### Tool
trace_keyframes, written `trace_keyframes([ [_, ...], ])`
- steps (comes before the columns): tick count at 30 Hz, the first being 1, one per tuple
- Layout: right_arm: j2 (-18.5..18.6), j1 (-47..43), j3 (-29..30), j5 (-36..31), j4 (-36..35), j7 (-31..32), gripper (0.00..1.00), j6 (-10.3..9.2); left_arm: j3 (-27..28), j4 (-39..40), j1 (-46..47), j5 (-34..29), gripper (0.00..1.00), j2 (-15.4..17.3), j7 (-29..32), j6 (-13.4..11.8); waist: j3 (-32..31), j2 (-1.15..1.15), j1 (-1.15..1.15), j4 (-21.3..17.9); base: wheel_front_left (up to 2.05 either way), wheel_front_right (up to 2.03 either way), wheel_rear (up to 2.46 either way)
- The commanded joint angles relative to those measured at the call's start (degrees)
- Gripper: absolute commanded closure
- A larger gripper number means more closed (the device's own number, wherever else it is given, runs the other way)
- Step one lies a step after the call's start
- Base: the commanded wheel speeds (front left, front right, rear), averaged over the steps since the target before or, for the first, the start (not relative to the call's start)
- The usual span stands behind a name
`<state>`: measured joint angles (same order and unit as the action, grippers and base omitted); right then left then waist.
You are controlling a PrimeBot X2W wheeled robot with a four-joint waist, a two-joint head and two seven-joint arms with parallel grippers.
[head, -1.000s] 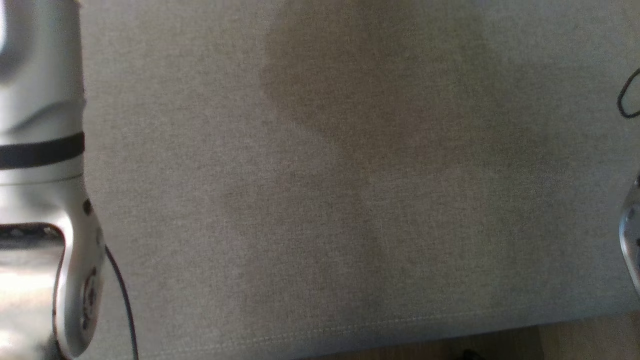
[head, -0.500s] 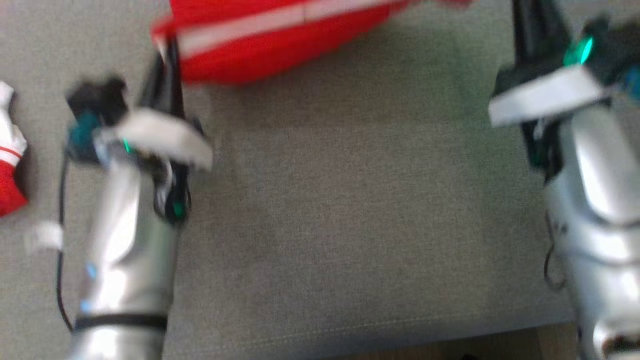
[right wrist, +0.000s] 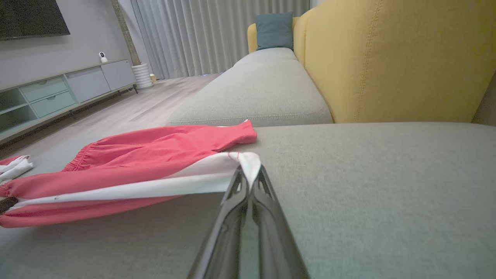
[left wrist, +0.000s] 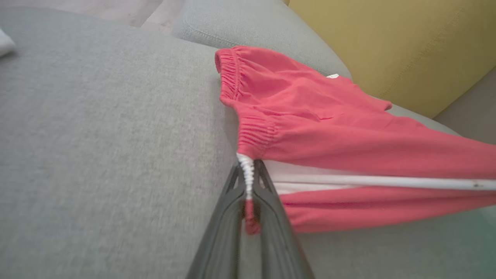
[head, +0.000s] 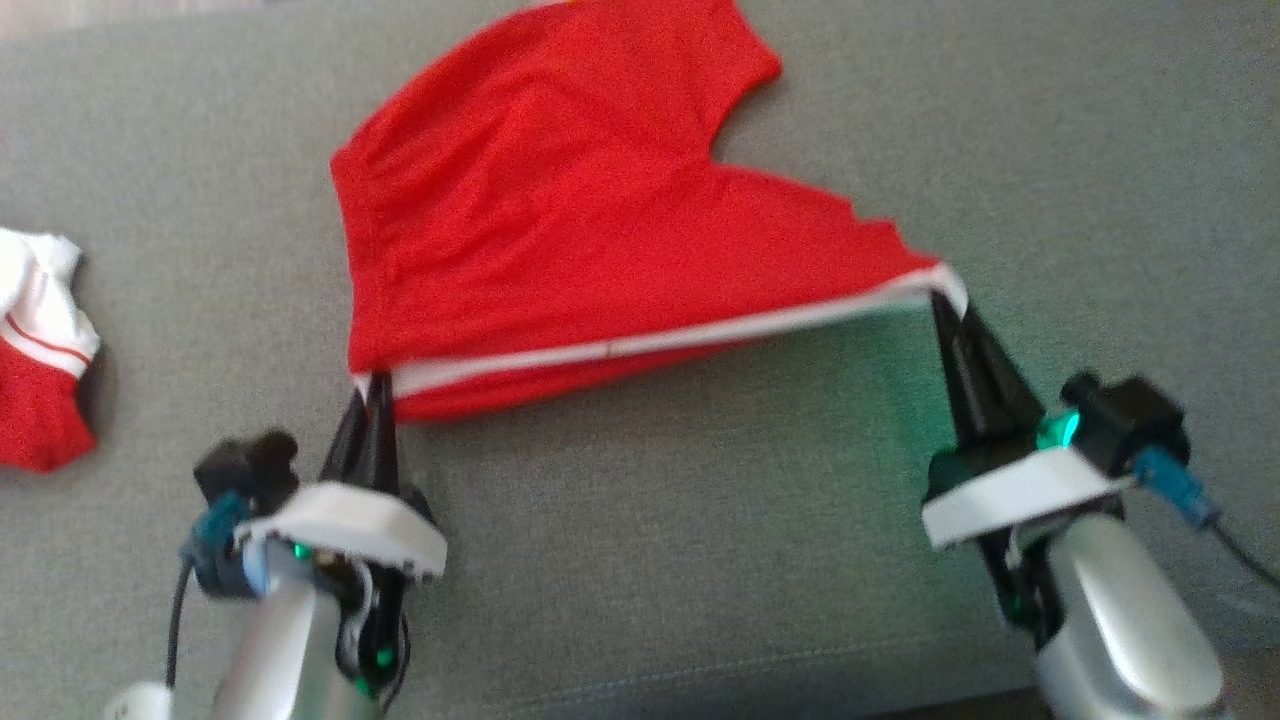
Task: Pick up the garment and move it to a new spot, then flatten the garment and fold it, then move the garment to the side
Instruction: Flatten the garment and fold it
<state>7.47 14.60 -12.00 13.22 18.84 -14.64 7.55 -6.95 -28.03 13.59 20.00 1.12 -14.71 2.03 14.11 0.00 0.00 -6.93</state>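
Observation:
The garment (head: 560,220) is a pair of red shorts with a white side stripe, spread over the grey sofa seat (head: 680,560). My left gripper (head: 378,385) is shut on the waistband end of that stripe, and the elastic (left wrist: 248,170) shows pinched between its fingers. My right gripper (head: 942,290) is shut on the white hem corner (right wrist: 248,161) at the other end. The striped edge hangs taut between the two grippers, slightly above the seat. The far part of the garment (right wrist: 155,149) lies on the cushion.
A second red and white piece of clothing (head: 40,360) lies at the far left of the seat. A yellow backrest (right wrist: 395,58) rises behind the cushion. The sofa's front edge (head: 700,680) runs along the bottom of the head view. A low cabinet (right wrist: 58,93) stands across the room.
The head camera has swung up, so the whole picture shifted. The garment and both grippers, shut on its striped edge, have come into full view; half a second ago they were blurred.

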Motion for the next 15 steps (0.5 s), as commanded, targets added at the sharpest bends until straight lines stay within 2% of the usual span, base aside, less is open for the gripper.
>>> trace_keyframes([
  [1, 0.03, -0.99, -0.31, 0.60, -2.07, -0.36, 1.00, -0.06, 2.14, 1.51, -0.90, 0.00, 1.00, 1.77, -0.29, -0.74, -2.10, 0.00, 0.00, -0.27, 0.00, 0.00, 0.00],
  [8, 0.49, -10.12, -1.92, 1.40, -0.99, -0.36, 1.00, -0.06, 1.14, 2.58, -10.17, -0.29, 1.00, 1.77, -0.29, -0.27, -8.77, 0.00, 0.00, -1.14, 0.00, 0.00, 0.00],
  [15, 1.94, -14.43, -3.06, 1.75, -0.92, -0.36, 1.00, -0.06, 0.80, 5.62, -16.14, -0.94, 1.00, 1.77, -0.29, -0.13, -10.63, 0.00, 0.00, -0.86, 0.00, 0.00, 0.00],
])
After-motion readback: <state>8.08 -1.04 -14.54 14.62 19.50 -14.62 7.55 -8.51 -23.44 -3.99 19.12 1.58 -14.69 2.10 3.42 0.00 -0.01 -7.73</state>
